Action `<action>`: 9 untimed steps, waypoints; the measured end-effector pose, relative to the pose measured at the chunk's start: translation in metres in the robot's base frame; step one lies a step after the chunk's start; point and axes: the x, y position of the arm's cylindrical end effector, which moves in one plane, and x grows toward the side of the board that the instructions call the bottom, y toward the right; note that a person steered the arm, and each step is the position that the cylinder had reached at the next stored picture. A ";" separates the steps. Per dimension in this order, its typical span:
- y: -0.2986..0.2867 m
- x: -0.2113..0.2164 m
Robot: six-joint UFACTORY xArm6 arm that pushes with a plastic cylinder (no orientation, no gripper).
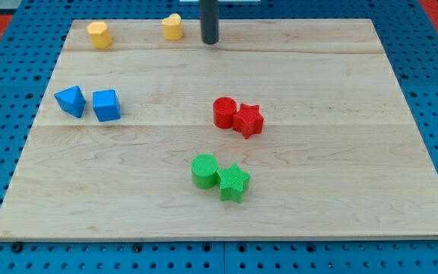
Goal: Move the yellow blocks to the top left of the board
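Two yellow blocks sit near the board's top edge. A yellow hexagon-like block (pixel 99 34) is at the top left. A yellow heart-like block (pixel 172 27) is to its right, at the top centre-left. My tip (pixel 210 42) stands just to the right of the yellow heart-like block, a small gap apart, not touching it. The rod comes down from the view's top.
A blue triangle-like block (pixel 71 100) and a blue cube (pixel 106 105) sit side by side at the left. A red cylinder (pixel 223 112) touches a red star (pixel 248 120) at the centre. A green cylinder (pixel 204 170) touches a green star (pixel 233 183) below. The wooden board (pixel 341 152) lies on a blue pegboard.
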 end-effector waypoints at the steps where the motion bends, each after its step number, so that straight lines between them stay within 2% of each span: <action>1: -0.016 -0.029; 2: -0.081 0.013; 3: -0.146 0.024; 4: -0.077 0.027; 5: -0.083 -0.029; 6: -0.143 -0.030; 7: -0.192 0.013; 8: -0.166 0.050; 9: -0.071 0.121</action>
